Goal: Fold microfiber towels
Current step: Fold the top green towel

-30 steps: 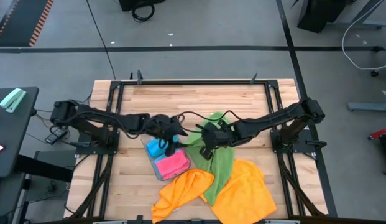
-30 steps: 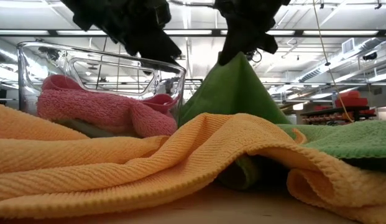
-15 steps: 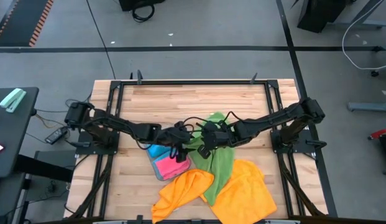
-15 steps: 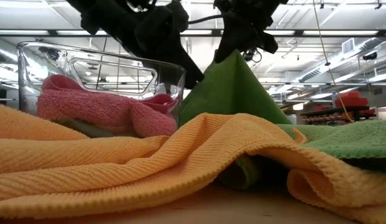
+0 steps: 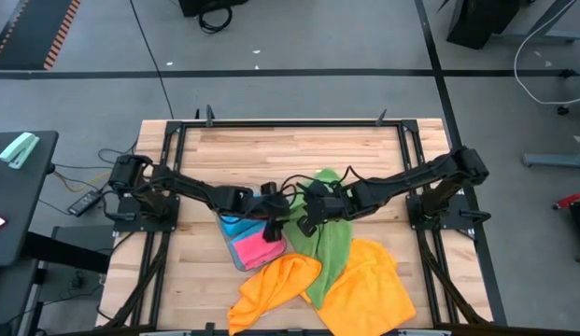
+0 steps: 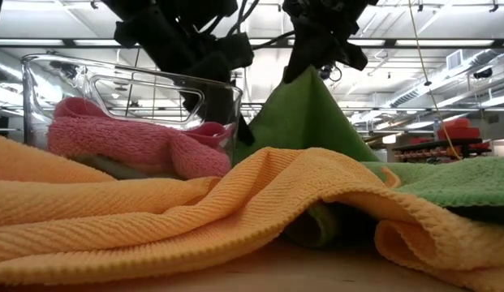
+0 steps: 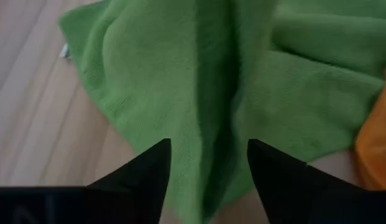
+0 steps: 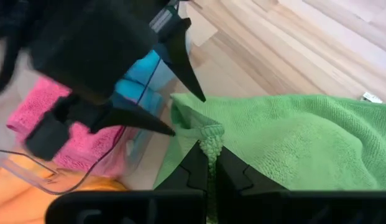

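A green microfiber towel [image 5: 332, 245] lies in the table's middle. One bunched part is drawn up into a peak [image 6: 308, 109] under my right gripper [image 8: 209, 149], which is shut on it. My left gripper [image 7: 208, 146] is open just left of that. Its fingers stand either side of a raised green fold [image 7: 211, 93], and I cannot tell whether they touch it. Pink [image 5: 260, 246] and blue [image 5: 235, 224] towels lie in the clear tray [image 6: 138, 77]. Two orange towels [image 5: 275, 285] [image 5: 369, 289] lie at the near edge. My right gripper pinches a bunched fold of the green towel [image 8: 210, 132], close to its edge, between its two fingers. The fingers slant down from the table's right. The fold is lifted into a tent [image 6: 304, 89], and the towel's lower part stays on the table and the orange towel.
The clear tray [image 5: 235, 257] stands just left of both grippers, under the left arm. The orange towels partly overlap the green one toward the near edge. Bare wood [image 5: 290, 149] lies along the far half of the table.
My left gripper has gone toward the table's right and downward, from above the tray to the lifted part of the green towel, tipping further down. The green towel's peak has stayed up.
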Controlling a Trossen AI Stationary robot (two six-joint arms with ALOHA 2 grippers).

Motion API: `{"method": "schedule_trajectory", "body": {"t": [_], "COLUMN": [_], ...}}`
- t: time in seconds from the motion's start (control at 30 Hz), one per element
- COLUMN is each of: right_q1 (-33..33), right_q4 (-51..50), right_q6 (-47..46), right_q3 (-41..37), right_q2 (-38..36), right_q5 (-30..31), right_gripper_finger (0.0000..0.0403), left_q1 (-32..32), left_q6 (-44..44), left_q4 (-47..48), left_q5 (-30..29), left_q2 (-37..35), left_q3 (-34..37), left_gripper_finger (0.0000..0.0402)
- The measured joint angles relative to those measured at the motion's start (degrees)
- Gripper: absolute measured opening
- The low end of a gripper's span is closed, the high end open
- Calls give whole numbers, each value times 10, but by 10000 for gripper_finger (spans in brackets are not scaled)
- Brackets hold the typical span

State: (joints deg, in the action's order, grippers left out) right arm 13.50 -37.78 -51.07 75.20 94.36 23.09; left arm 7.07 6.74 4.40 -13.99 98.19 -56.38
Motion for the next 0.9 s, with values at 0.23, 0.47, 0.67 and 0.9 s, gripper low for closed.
{"method": "schedule_trajectory", "body": {"t": [0.23, 0.47, 0.67, 0.9], "right_q1": [0, 0, 0, -12], "right_q4": [2, 2, 1, -5], "right_q6": [-1, -6, -1, 68], "right_q3": [0, 0, 0, 0], "right_q2": [-2, -2, -3, -32], "right_q5": [0, 0, 0, 0], "right_gripper_finger": [12, 12, 12, 12], "left_q1": [-11, -12, -18, -64], "left_q6": [-11, -17, -19, -93], "left_q4": [5, 4, 5, 99], "left_q5": [3, 3, 72, 100], "left_q2": [0, 0, -3, -62], "left_q3": [0, 0, 1, -42], "left_gripper_finger": [157, 99, 14, 10]}}
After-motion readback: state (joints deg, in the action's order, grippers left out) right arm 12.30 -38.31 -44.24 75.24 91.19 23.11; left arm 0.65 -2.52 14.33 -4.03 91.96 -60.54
